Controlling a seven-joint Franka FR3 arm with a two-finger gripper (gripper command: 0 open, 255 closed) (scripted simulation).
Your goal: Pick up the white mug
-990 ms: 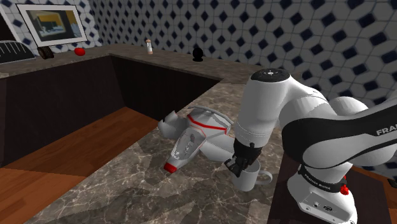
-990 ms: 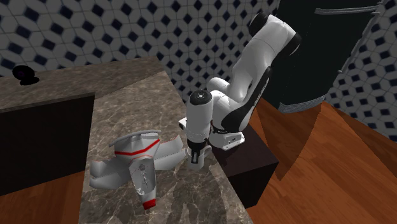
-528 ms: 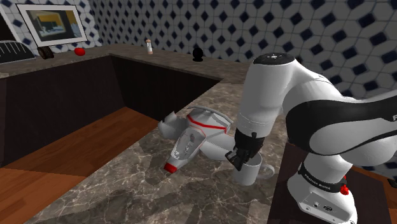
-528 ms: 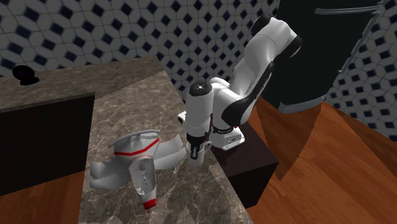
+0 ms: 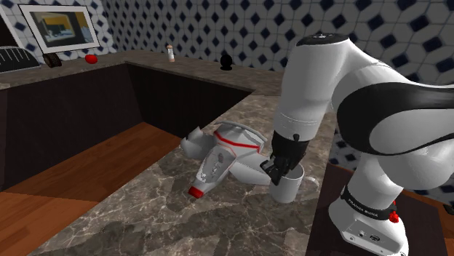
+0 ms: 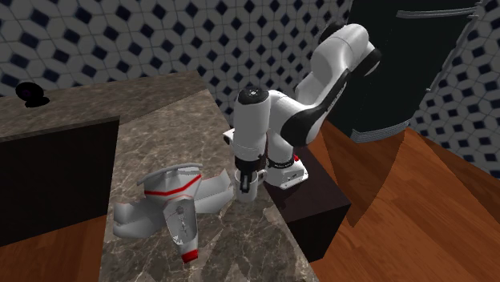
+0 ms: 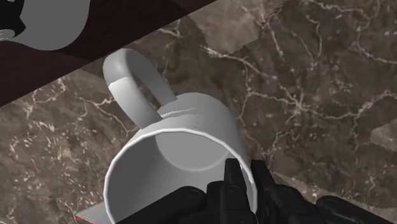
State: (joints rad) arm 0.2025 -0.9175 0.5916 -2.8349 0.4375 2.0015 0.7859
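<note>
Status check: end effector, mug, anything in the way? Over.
End effector shut on mug rim, handle on the far side. White-and-red toy spacecraft close beside the mug on the counter.

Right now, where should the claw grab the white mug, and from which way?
The rim wall, from straight above. The white mug stands upright, mouth open, so one finger fits inside and one outside. Take the side away from the handle, where nothing sticks out. The claw pinches just there.
</note>
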